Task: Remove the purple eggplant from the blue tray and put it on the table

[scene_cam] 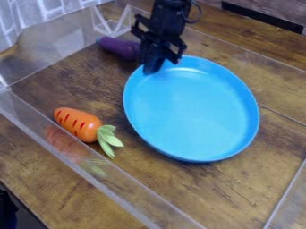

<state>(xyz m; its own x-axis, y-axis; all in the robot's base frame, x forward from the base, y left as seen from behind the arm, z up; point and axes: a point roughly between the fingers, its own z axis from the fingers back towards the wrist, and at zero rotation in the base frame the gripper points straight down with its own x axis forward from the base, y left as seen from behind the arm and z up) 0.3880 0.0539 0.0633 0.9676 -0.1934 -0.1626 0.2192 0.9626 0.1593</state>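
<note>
camera view shows the purple eggplant [116, 45] already lying on the bench [72, 85] just beyond the blue tray [198, 112], which holds nothing, so the task looks done, while the tool [157, 62] is pressed together on the tray's far rim.

The 1 arm [171, 11] in view is matte black all over, a slim column that broadens into a blocky wrist with angular brackets jutting from its sides (finer detail such as screws or cables is too blurred to tell), ending in an equally black gripper [153, 64].
</note>
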